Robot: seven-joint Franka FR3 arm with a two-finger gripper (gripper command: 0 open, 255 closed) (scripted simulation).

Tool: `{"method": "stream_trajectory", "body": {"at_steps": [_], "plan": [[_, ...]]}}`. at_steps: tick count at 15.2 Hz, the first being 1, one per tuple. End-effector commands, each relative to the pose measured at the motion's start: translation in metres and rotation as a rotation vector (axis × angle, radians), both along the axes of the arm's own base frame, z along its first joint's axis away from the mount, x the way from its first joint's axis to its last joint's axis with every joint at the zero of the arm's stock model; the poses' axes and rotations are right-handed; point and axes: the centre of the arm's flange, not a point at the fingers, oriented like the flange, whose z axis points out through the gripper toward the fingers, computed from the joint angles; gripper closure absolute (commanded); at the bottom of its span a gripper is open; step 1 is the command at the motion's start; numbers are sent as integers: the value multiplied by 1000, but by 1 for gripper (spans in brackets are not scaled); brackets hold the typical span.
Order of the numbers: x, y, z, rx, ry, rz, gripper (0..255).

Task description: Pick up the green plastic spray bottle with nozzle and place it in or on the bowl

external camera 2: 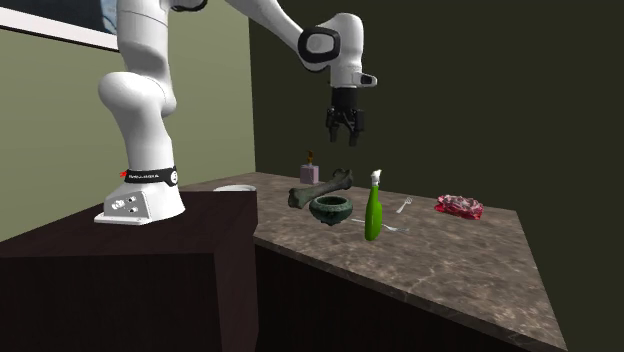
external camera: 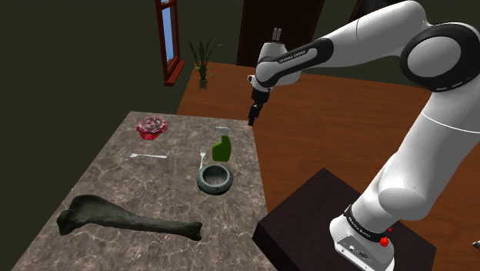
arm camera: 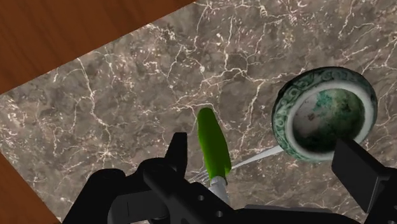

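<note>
On the counter [external camera: 108,181], green spray bottle [external camera: 221,148] upright beside the bowl [external camera: 202,179], gripper [external camera 2: 346,137] spread above.

A home interior: marble countertop [external camera: 100,181], wooden floor [external camera: 331,131], red-framed window [external camera: 168,38], potted plant [external camera: 203,63].
</note>
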Motion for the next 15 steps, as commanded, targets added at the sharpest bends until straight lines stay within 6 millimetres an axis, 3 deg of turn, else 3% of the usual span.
{"method": "stream_trajectory", "body": {"at_steps": [1, 10, 15], "plan": [[21, 7, -13, 0, -8, 37, 0], [107, 44, -82, 1, -40, 196, 0], [113, 49, -108, 1, -42, 206, 0]]}}
